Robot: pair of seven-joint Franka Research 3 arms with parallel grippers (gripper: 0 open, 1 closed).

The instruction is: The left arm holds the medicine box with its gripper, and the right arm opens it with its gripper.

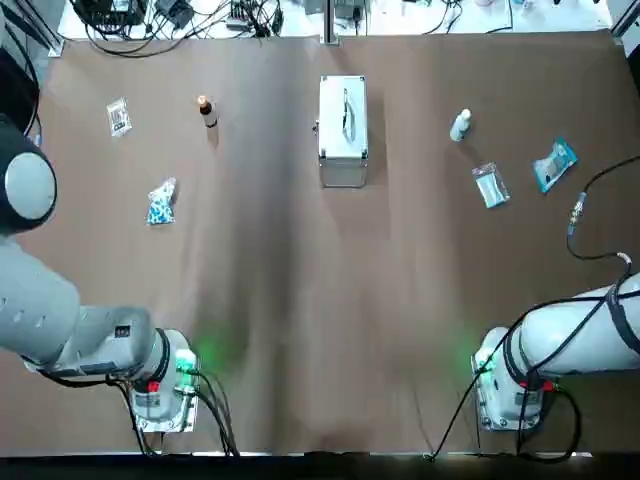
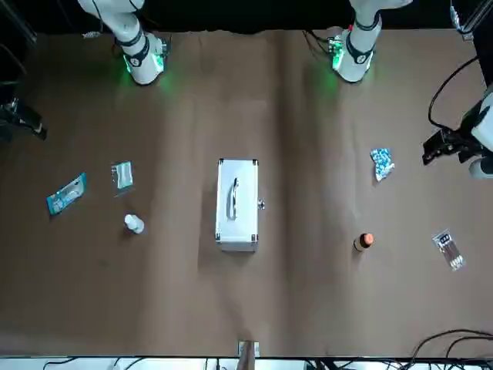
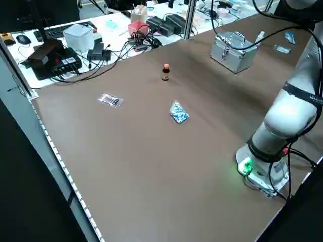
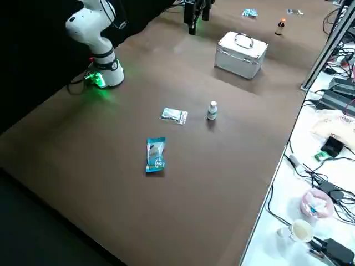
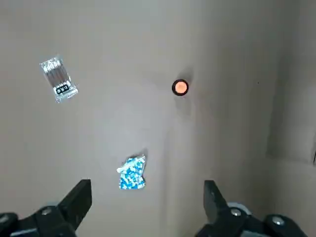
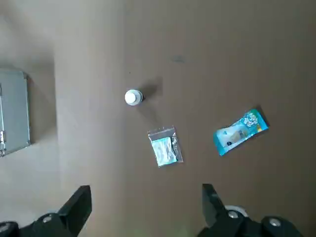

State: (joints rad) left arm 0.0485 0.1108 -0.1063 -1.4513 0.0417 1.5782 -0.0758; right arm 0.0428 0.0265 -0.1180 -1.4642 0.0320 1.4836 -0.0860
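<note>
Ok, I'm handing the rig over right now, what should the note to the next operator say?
Grippers: left gripper open and empty, high over the left part of the table; right gripper open and empty, high over its right part.
Things: box shut, at the table's far middle, touched by neither gripper.
Done: nothing yet.
Left to do: left gripper holds the box, right gripper opens it.

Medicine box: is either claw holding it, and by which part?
Nothing is held: left claw and right claw are open, away from the medicine box.
</note>
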